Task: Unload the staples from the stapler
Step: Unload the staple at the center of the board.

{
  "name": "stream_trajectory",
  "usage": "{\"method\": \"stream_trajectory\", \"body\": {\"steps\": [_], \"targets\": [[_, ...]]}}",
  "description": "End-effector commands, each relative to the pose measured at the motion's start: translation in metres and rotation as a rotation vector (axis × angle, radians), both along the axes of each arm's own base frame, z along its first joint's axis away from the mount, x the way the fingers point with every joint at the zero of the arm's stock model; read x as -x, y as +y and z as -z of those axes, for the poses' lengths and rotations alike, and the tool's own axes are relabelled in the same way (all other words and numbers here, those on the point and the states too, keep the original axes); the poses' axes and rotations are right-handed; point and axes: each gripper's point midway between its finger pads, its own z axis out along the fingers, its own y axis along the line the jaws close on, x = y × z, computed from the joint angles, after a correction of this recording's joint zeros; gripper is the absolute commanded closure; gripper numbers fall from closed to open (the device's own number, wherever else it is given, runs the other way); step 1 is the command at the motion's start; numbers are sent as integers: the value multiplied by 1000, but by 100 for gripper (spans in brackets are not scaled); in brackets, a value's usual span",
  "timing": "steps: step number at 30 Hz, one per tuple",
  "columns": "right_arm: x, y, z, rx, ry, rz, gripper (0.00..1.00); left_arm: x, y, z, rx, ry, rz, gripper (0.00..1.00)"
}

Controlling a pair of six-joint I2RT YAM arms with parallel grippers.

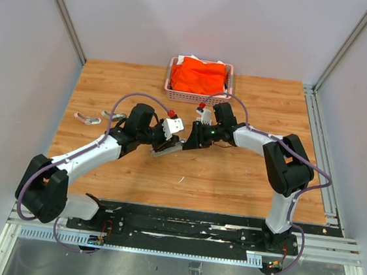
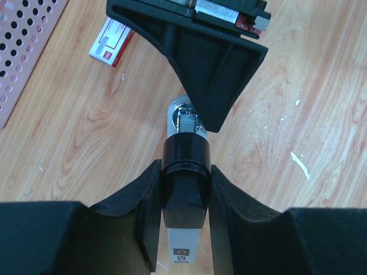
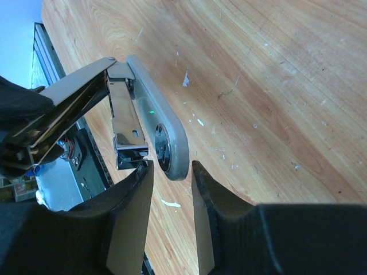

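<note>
Right wrist: facing stapler nose-on, long axis straight ahead of right gripper, tip between half-parted jaws, grip unclear. Clamped at far end by left gripper. No staples made out; presumably inside magazine.

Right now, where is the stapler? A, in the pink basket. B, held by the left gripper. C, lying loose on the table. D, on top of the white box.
B: the left wrist view shows the left gripper shut on the stapler, its fingers pressed against both sides of the black body.
</note>
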Motion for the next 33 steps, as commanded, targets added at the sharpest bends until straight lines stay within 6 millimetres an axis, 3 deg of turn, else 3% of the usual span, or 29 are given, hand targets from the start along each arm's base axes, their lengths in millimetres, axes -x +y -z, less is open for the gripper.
{"method": "stream_trajectory", "body": {"steps": [1, 9, 24, 33], "targets": [[0, 0, 9, -22, 34, 1, 66, 6, -20, -41, 100, -101, 101, 100], [-9, -5, 2, -66, 39, 18, 66, 29, -21, -43, 90, -103, 225, 100], [-24, -20, -13, -179, 62, 62, 65, 50, -23, -49, 88, -107, 350, 100], [-23, -29, -36, -153, -165, -63, 52, 49, -23, -45, 84, -101, 341, 100]]}}
